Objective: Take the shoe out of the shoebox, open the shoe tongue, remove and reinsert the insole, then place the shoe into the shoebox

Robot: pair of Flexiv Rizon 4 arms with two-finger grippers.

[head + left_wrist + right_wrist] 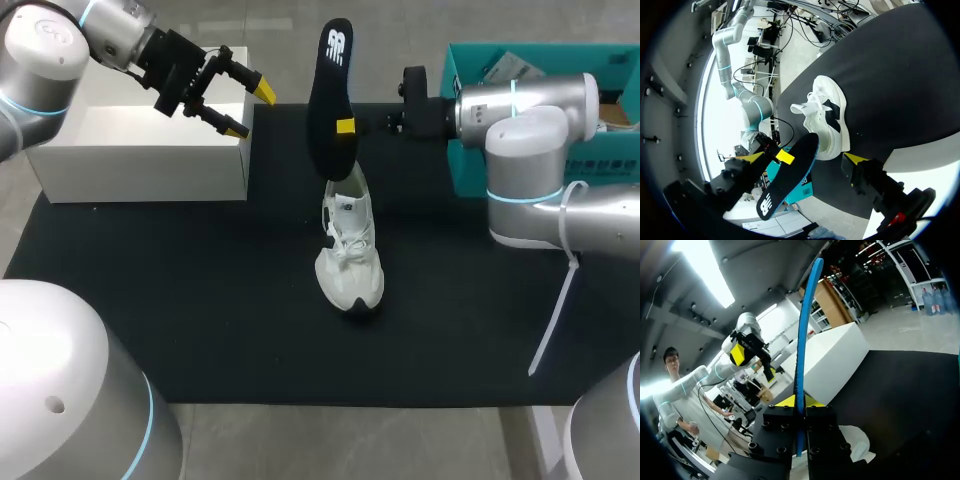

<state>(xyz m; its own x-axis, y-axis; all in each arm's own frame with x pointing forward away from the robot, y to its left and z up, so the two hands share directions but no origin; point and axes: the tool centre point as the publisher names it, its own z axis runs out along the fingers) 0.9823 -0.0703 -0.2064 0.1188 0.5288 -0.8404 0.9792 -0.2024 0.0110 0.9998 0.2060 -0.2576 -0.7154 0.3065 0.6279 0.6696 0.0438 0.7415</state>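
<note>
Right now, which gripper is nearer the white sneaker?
Right. The right gripper holds the black insole just above the sneaker; the left gripper hangs open by the white shoebox, farther off.

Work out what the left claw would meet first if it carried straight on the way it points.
Probably the black insole held upright in the right claw, though depth is hard to judge.

My head camera sits high behind me, looking down over the whole black mat (200, 320). My left wrist camera looks across the mat at the shoe (827, 117) and the raised insole (787, 175). My right wrist camera stares close along the insole's edge toward the white box (832, 360). All three views share the insole.
</note>
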